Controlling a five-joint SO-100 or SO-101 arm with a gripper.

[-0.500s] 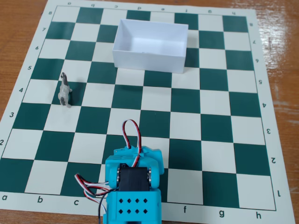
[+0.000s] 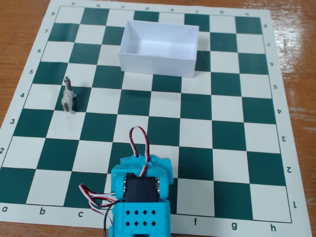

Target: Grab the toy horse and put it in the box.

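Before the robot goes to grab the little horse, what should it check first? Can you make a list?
1. Toy horse standing up: ok, upright on the chessboard, left side of the fixed view.
2. Nothing crowding the horse: ok, squares around it are bare.
3. Box open and empty: ok, only its white floor shows.
4. Path from horse to box: ok, no obstacle between them.
5. Arm clear of the horse: ok, it sits at the bottom edge, well apart.
6. Gripper open: cannot tell, its fingers are not visible.
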